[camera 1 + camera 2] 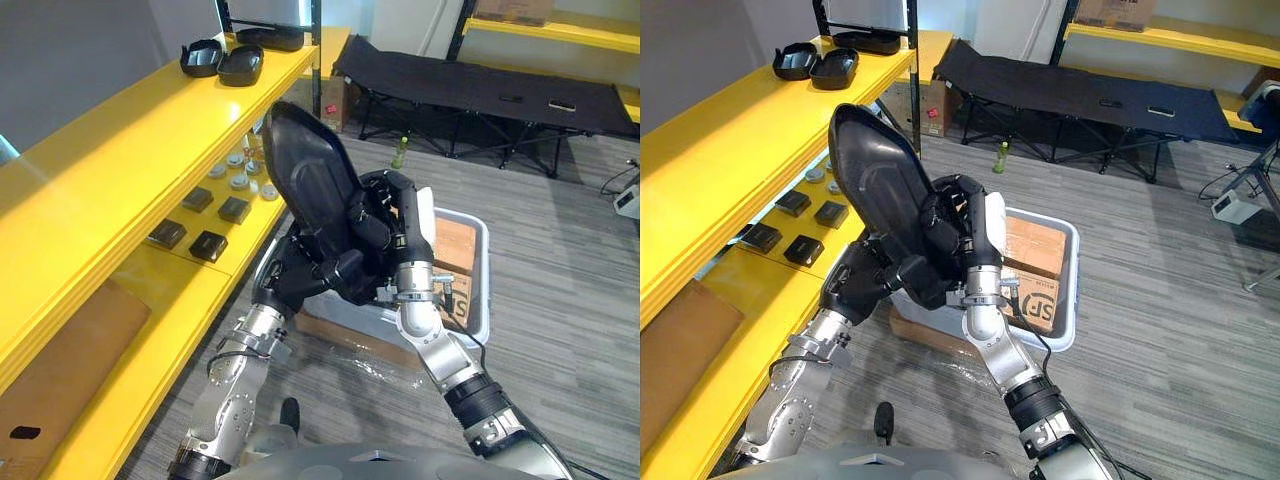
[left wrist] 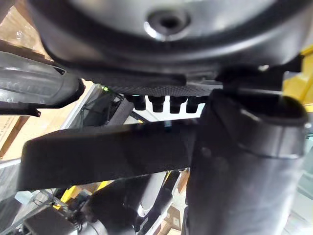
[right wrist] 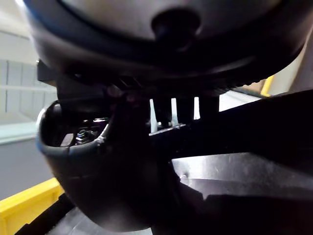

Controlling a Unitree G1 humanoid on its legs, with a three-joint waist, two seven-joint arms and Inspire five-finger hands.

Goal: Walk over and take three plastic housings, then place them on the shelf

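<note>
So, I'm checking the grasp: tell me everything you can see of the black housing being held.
The housing is a large glossy black plastic shell, oval, with a raised rim round a shallow hollow. It stands tilted on edge in the air, close beside the yellow shelf. The left hand is open at its lower end, the right hand grips its side edge.

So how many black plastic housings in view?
4. One housing gripped by right hand; three on the top shelf, far end: a pair, one behind. Others may be hidden.
</note>
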